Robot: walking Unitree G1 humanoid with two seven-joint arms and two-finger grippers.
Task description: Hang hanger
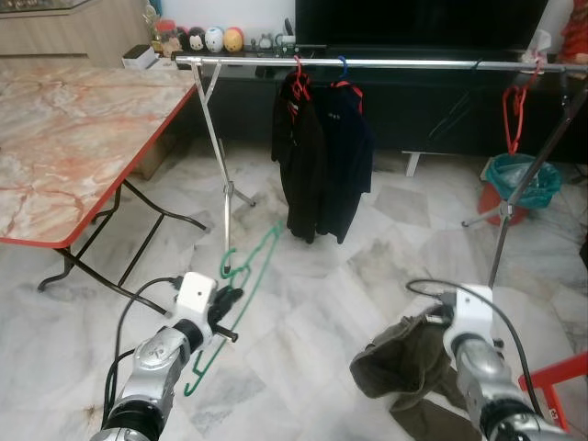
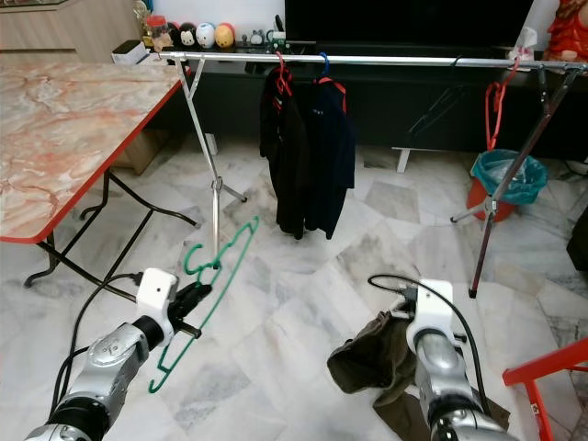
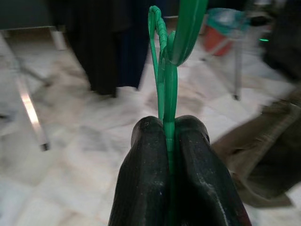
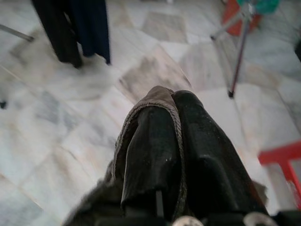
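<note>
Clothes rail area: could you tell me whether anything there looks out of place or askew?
The red hanger hangs empty near the rail's right end. The green hanger is tilted, off the rail, clamped in the left gripper. The right gripper holds an olive garment.

One clothes rail (image 1: 386, 64) carries two dark garments (image 1: 320, 161) on two hangers, one red (image 1: 298, 75) and one blue (image 1: 343, 68), plus one empty red hanger (image 1: 514, 110). One green hanger (image 1: 241, 285), one olive garment (image 1: 409, 363), one marble worktop (image 1: 64, 138), one bin (image 1: 519, 188).
</note>
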